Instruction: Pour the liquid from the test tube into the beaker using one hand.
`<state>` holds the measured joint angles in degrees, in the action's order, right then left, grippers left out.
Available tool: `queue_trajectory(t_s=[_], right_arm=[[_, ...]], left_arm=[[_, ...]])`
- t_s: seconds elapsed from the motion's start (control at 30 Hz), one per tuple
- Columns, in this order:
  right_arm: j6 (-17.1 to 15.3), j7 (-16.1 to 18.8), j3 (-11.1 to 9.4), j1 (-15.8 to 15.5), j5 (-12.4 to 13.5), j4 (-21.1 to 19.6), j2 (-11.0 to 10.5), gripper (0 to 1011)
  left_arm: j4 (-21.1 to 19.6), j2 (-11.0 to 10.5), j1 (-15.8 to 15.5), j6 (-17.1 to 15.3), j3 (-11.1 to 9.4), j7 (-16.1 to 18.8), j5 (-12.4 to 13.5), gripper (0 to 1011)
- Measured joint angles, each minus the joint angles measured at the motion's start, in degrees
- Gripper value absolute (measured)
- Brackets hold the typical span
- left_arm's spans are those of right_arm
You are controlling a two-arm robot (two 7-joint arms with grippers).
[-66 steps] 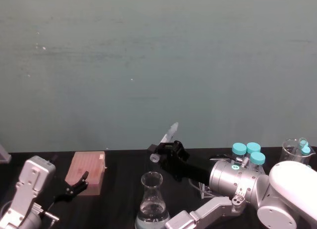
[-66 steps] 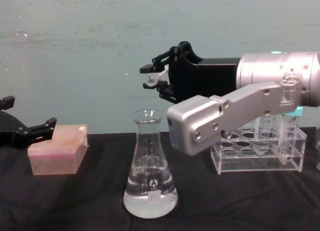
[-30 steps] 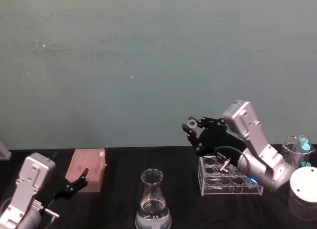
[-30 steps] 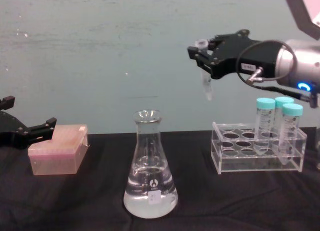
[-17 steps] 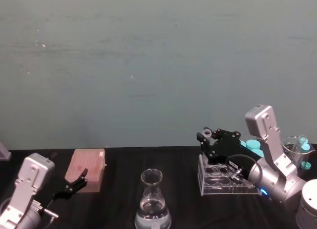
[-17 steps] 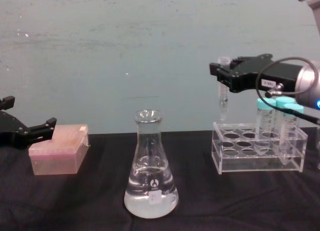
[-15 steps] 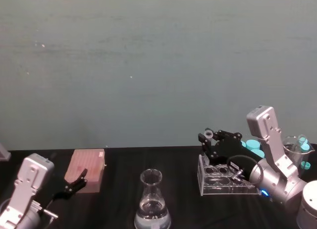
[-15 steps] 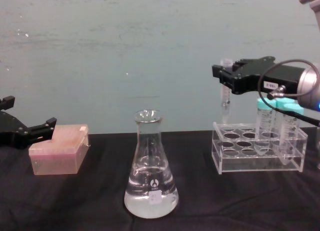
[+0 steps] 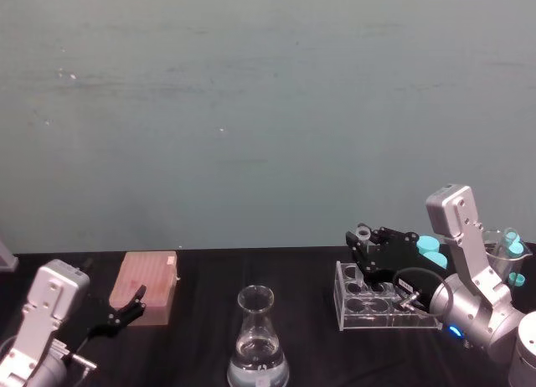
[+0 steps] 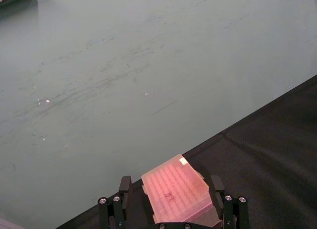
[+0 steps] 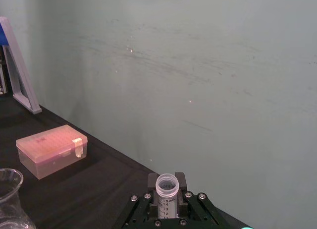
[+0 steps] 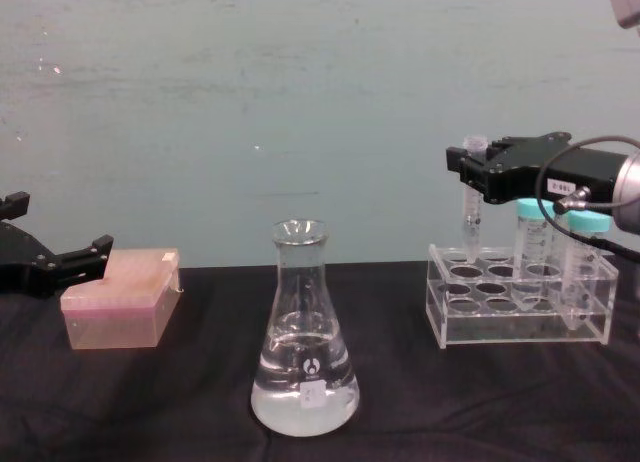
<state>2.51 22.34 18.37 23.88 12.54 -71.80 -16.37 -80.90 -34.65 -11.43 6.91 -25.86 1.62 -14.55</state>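
Test tube [image 12: 473, 202] upright, mouth up

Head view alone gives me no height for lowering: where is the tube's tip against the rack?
Observer: In the chest view the test tube hangs upright in the right gripper, tip about level with the rack's top, at its left end.
Operator: Grip secure?
Observer: The right wrist view shows fingers closed on the tube just under its open rim.
Operator: And the beaker?
Observer: The beaker stands well left of the rack, liquid filling its wide base; left gripper parked open by the pink box.
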Motion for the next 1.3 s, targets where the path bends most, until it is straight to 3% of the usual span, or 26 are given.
queue_trajectory(t_s=[1.3], right_arm=[[0.65,2.30,0.47,3.06,2.56,7.15,1.18,207]], left_arm=[[0.00,0.00,0.00,0.00,0.00,0.00,0.00,1000]])
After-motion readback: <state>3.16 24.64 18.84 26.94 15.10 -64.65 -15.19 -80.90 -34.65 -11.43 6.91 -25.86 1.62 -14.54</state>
